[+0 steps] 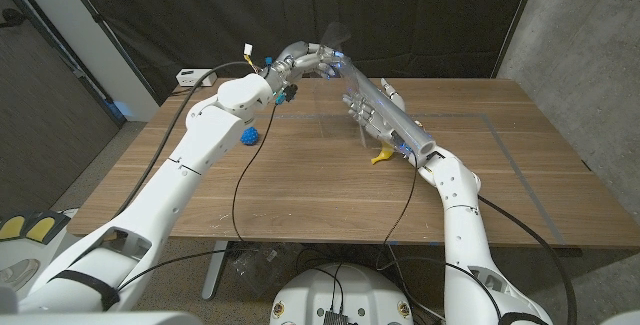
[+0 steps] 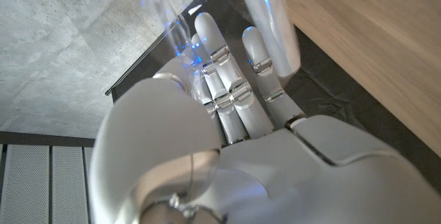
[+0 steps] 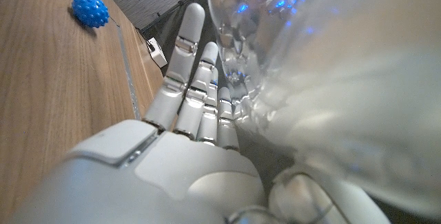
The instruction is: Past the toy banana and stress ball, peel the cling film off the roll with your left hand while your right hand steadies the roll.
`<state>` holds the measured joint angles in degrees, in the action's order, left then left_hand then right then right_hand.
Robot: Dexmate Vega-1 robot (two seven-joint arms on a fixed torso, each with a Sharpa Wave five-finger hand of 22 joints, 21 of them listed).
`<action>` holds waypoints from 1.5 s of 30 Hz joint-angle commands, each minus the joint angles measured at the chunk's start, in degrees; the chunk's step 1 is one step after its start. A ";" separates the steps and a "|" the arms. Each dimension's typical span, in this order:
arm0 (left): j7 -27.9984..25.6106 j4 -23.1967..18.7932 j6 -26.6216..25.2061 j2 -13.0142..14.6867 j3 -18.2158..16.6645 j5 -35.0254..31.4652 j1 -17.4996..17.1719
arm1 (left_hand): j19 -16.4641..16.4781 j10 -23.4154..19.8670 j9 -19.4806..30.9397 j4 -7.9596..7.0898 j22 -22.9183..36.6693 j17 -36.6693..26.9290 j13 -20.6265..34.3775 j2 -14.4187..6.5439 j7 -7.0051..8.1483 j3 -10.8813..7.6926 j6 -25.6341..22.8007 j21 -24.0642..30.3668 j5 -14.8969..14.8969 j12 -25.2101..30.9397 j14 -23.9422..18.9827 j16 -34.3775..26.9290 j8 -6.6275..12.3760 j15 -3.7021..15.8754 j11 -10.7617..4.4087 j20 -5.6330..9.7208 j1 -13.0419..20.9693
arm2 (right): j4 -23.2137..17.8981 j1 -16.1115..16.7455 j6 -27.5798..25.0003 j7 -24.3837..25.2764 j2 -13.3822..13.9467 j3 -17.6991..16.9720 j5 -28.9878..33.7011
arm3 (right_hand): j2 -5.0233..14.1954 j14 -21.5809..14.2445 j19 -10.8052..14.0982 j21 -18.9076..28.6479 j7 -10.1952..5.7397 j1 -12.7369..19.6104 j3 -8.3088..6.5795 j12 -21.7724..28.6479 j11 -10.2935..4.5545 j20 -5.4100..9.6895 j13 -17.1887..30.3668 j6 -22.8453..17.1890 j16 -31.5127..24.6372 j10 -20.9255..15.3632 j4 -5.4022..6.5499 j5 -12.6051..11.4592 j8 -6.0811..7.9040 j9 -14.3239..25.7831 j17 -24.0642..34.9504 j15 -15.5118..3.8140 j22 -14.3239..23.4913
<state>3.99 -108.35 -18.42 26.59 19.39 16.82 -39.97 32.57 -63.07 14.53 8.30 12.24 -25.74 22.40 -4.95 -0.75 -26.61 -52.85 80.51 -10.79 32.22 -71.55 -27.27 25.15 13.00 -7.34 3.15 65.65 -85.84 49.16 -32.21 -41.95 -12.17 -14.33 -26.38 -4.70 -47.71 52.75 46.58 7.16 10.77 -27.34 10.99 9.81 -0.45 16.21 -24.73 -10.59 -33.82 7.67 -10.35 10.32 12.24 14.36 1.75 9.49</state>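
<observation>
The right robot hand (image 1: 372,117) grasps the long transparent cling film roll (image 1: 392,117), lifted above the wooden bench (image 1: 300,180). The left robot hand (image 1: 322,61) pinches the loose film at its far end. Peeling seems underway; next the left should pull away steadily.

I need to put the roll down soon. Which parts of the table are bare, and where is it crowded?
Bare wood lies on the table's right side and along its near edge. Crowded is the middle: the right hand holds the cling film roll above the toy banana; the stress ball sits beside the left arm.
</observation>
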 commanded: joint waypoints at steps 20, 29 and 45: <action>-4.73 -0.02 -0.07 -4.84 3.20 -8.26 6.37 | -0.74 -3.05 0.82 -0.03 -0.64 -1.38 -0.05 0.02 -3.46 -1.02 -3.61 1.95 0.28 -0.20 -0.94 0.54 -0.52 -0.16 -1.80 3.30 0.27 | 0.71 0.42 -0.93 -0.51 -0.56 -1.15 0.77 | 0.53 1.04 -0.24 -0.87 -0.12 -0.43 -0.17 0.39 0.12 -0.83 -0.35 0.34 -0.15 0.57 -0.66 0.20 0.51 -0.16 -0.10 0.22 0.48; -6.05 -0.58 1.06 -6.20 2.11 -8.56 5.92 | -0.85 -3.23 1.10 -0.09 -0.83 -1.80 -0.03 0.14 -3.60 -1.31 -3.92 2.57 0.31 -0.25 -1.12 0.63 -0.67 -0.18 -1.87 3.33 0.25 | 0.82 0.11 -1.50 -0.46 -0.54 -1.34 0.92 | 0.44 1.22 -0.22 -1.07 -0.16 -0.62 -0.09 0.46 0.06 -1.11 -0.52 0.43 -0.21 0.80 -0.74 0.22 0.58 -0.21 -0.21 0.35 0.55; -7.03 -0.21 5.36 -8.39 0.54 -9.11 6.19 | -1.20 -3.39 1.38 -0.17 -1.08 -2.49 0.14 0.39 -3.52 -1.75 -4.36 3.42 0.35 -0.32 -1.34 0.79 -1.00 -0.18 -1.85 3.54 0.18 | 2.33 -0.75 -0.80 -0.48 -0.81 -1.58 1.14 | 0.65 1.30 -0.28 -1.45 -0.07 -0.52 -0.26 0.75 0.10 -1.01 -0.78 0.16 -0.38 0.64 -1.03 0.14 0.82 -0.28 -0.40 0.34 0.64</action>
<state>-2.34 -108.71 -15.92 19.51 20.83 8.22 -34.04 31.59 -63.68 15.59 8.09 11.18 -28.05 22.48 -4.93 -1.14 -27.81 -53.47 83.59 -10.52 32.09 -72.35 -26.82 24.14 12.78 -6.75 3.17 65.65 -84.37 48.92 -33.48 -42.49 -12.78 -15.75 -25.45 -4.40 -46.79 52.45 45.43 6.85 10.47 -27.51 11.47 9.81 -1.55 15.42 -24.43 -10.60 -33.21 6.86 -10.35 10.82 11.99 13.83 2.06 10.02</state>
